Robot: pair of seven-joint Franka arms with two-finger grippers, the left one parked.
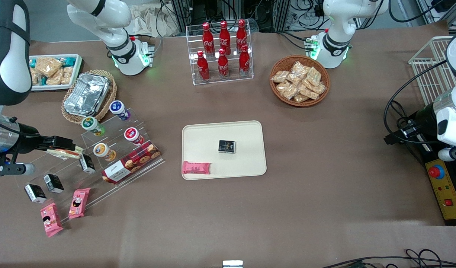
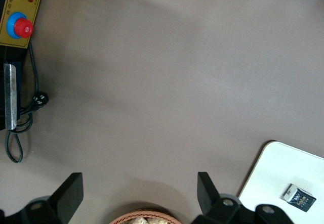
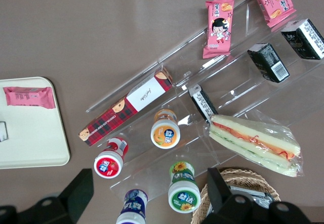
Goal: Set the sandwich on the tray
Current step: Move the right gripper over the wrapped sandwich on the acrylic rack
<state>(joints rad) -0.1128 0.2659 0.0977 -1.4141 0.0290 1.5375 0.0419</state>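
**Step in hand: approach and grasp.** Clock directions refer to the front view, with twelve o'clock pointing away from that camera.

1. Position. The sandwich (image 1: 66, 152) lay on a step of the clear acrylic display rack (image 3: 228, 90). It was at about nine o'clock from the cream tray (image 1: 213, 136) and well apart from it. The gripper (image 1: 70, 143) hung well above it, with its fingers spread wide and nothing between them.

2. Alignment. In the right wrist view the sandwich (image 3: 253, 144) sat outside the finger gap, beside one finger (image 3: 217, 183). The gripper (image 3: 148, 178) probably had to shift sideways until the wedge was centred between the fingers. The closing line should cross the wedge's short width, not its length.

3. Clearance. A small black carton (image 3: 203, 101) touched, or nearly touched, the sandwich's narrow end, and a wicker basket (image 3: 223, 173) stood just beside it. A straight descent would likely avoid both.

4. Grip. The bread looked soft and the wrap slippery, so a light closure at mid-length seemed advisable.

5. Placement. A pink snack bar (image 1: 196, 168) occupied the tray's seven o'clock corner, and a black packet (image 1: 227, 146) sat near the centre. The eleven o'clock area was bare.

**Item description.** A long wedge in clear, crinkled wrap, of pale bread with red-orange and green filling along the cut face.
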